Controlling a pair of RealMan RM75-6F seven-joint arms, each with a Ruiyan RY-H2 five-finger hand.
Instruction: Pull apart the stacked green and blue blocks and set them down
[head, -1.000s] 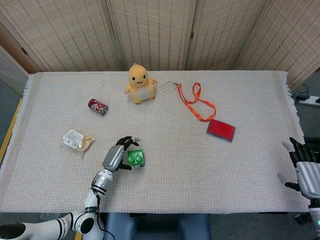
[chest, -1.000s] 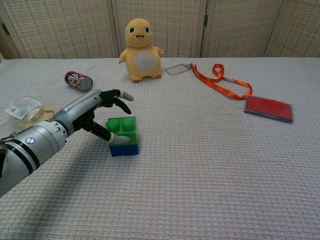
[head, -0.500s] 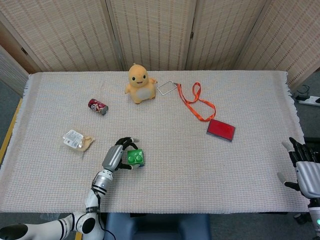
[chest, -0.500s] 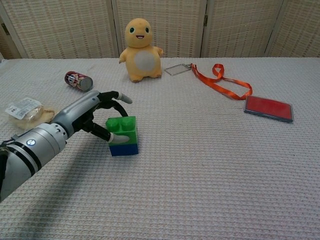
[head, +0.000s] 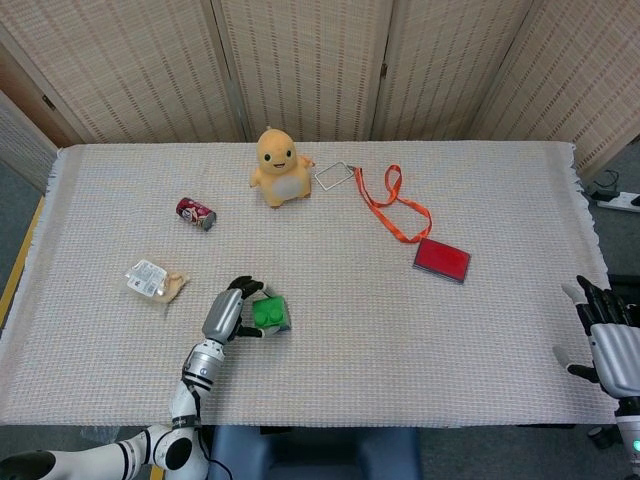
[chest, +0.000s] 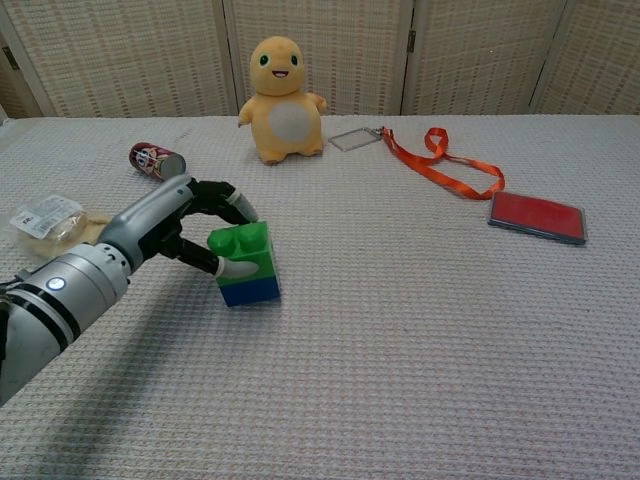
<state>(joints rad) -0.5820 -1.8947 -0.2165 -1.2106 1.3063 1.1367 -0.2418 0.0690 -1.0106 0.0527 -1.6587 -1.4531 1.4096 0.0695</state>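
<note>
The green block (chest: 245, 248) sits tilted on top of the blue block (chest: 250, 290) at the front left of the table. My left hand (chest: 170, 222) grips the green block, fingers curled over its far side and thumb pressed against its near face. From the head view the green block (head: 268, 313) shows beside the left hand (head: 226, 313), and the blue block is hidden beneath it. My right hand (head: 607, 340) hangs off the table's right edge, fingers apart and holding nothing.
A yellow plush toy (chest: 283, 98) stands at the back, with a red can (chest: 157, 161) lying to its left. A snack packet (chest: 48, 218) lies at the far left. An orange lanyard (head: 395, 205), a clear badge (head: 334, 175) and a red card holder (chest: 537, 216) lie on the right half.
The left hand's fingers have closed down over the green block, and the block has tipped from level to tilted. The right hand has stayed put.
</note>
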